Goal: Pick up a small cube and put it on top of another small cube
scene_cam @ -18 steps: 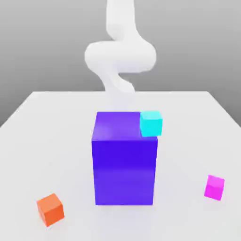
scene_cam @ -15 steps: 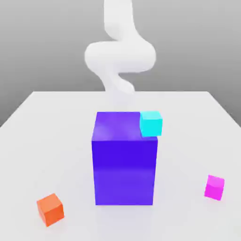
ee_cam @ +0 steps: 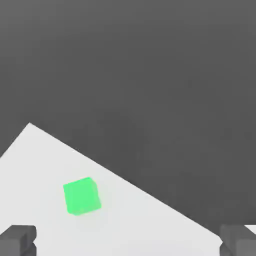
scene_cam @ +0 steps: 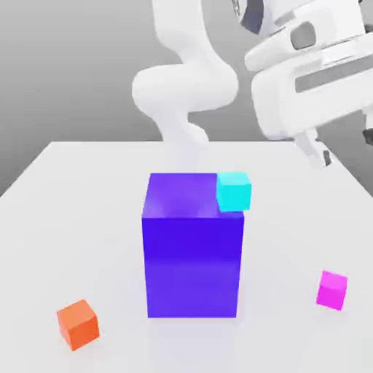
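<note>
Hand (scene_cam: 342, 149) newly swung in off to one side of blue block (scene_cam: 192, 255), fingers spread wide, empty. Approach step; next, descend over pink cube (scene_cam: 332, 289) beside block, then close.

A flat, matte white table (scene_cam: 87, 204) with straight edges fills the lower part of the exterior view, evenly lit and carrying only faint, soft shadows. Behind it stands a plain grey backdrop (scene_cam: 65, 65), darker low down and lighter higher up.
</note>
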`<state>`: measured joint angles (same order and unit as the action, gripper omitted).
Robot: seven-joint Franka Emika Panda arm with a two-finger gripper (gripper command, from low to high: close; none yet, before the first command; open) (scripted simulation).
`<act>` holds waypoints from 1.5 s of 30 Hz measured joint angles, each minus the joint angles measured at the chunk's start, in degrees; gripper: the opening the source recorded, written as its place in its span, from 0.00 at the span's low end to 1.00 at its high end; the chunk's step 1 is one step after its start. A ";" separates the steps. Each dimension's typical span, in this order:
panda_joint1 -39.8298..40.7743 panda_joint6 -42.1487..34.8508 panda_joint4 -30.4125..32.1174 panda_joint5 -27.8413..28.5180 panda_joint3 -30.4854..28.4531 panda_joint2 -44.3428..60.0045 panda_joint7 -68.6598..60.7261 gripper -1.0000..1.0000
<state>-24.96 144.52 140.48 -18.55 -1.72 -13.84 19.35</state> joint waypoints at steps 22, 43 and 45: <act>-14.85 19.51 7.86 19.74 2.19 29.18 2.31 0.50; -13.17 13.19 5.92 19.57 3.32 25.09 -2.80 0.00; -12.13 11.26 3.04 19.73 3.78 26.00 -7.46 0.00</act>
<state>-37.08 155.78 143.52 1.18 2.06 12.16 11.89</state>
